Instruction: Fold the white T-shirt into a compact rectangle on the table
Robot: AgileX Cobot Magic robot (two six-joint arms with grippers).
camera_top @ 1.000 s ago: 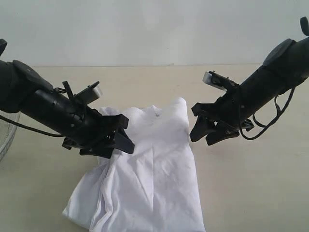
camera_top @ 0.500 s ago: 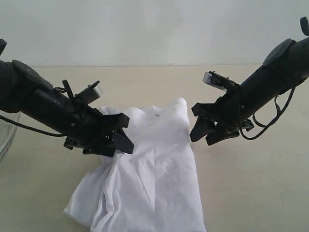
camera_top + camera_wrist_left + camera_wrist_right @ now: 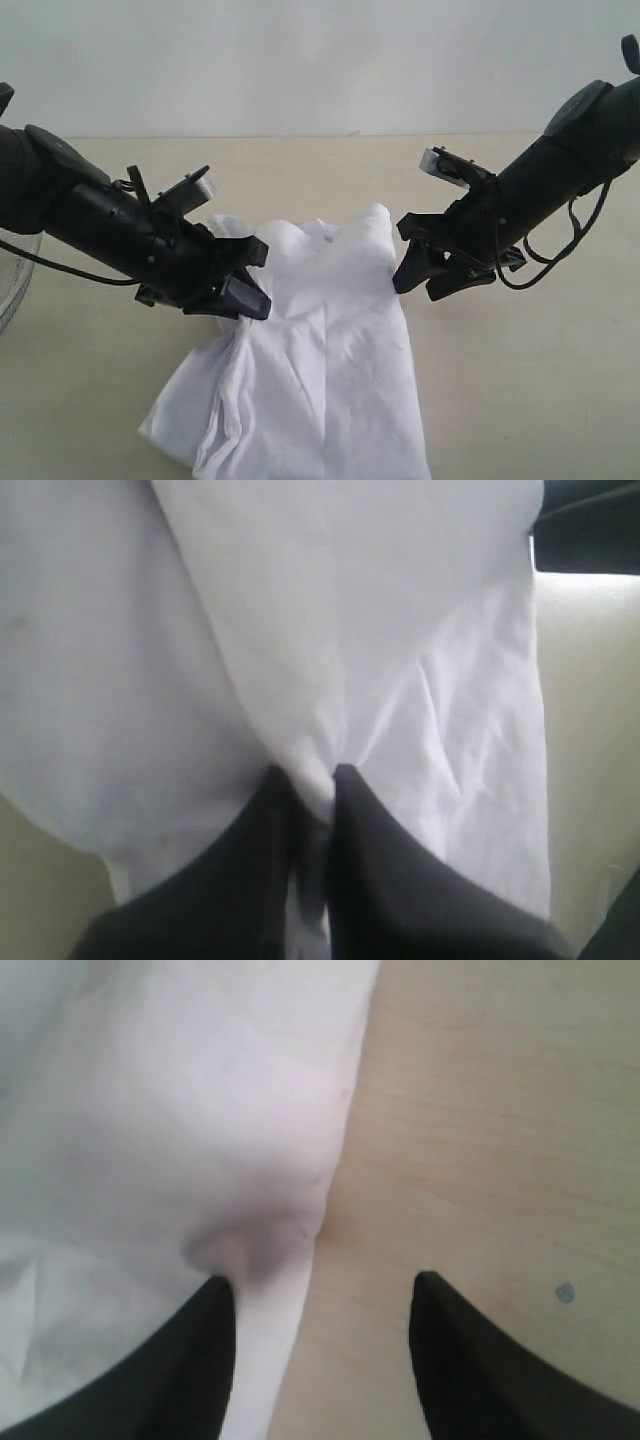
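Note:
The white T-shirt [image 3: 320, 350] lies rumpled, plain side up, in the middle of the table [image 3: 520, 380]. My left gripper [image 3: 245, 300] is shut on a pinched fold of its left side; the left wrist view shows white T-shirt cloth [image 3: 380, 660] squeezed between the two black fingertips, with the left gripper [image 3: 312, 780] tight around it. My right gripper [image 3: 410, 272] stands open at the shirt's right edge. In the right wrist view the right gripper [image 3: 322, 1295] has one fingertip over the white T-shirt [image 3: 170, 1130] and the other over bare table [image 3: 500, 1130].
The rim of a round wire-mesh basket [image 3: 12, 285] shows at the far left edge of the exterior view. A pale wall runs behind the table. A small dark mark [image 3: 565, 1293] sits on the wood near my right gripper.
My left gripper has closed from open onto a fold of the shirt, and the shirt's lower left cloth has drawn in slightly. The right arm has stayed still.

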